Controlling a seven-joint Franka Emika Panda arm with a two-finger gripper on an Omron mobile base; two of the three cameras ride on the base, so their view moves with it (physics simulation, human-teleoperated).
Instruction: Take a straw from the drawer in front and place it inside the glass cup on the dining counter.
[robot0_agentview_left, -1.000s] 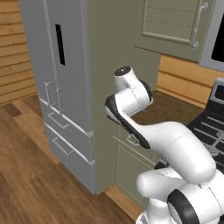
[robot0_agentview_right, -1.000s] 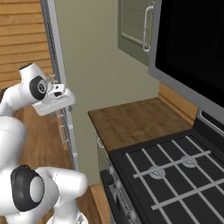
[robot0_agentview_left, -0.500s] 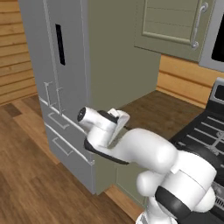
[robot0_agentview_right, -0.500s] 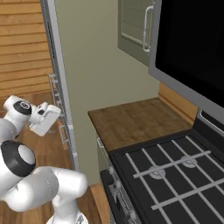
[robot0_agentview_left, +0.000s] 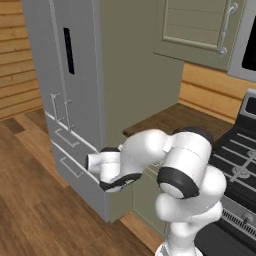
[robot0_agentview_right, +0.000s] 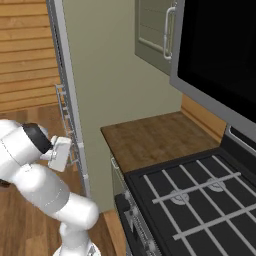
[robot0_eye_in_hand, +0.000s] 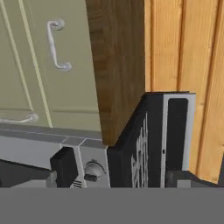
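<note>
The gripper (robot0_eye_in_hand: 118, 173) hangs low beside the fridge (robot0_agentview_left: 65, 90), fingers spread wide and holding nothing. The drawer (robot0_eye_in_hand: 43, 65) sits closed under the tabletop's (robot0_eye_in_hand: 118, 65) edge, beside the stove (robot0_eye_in_hand: 148, 144).

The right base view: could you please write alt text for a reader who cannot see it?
A white robot arm bends low at the left, beside a tall grey fridge. To the right are a small brown wood countertop and a black stove, with a sage-green wall cabinet above.
</note>
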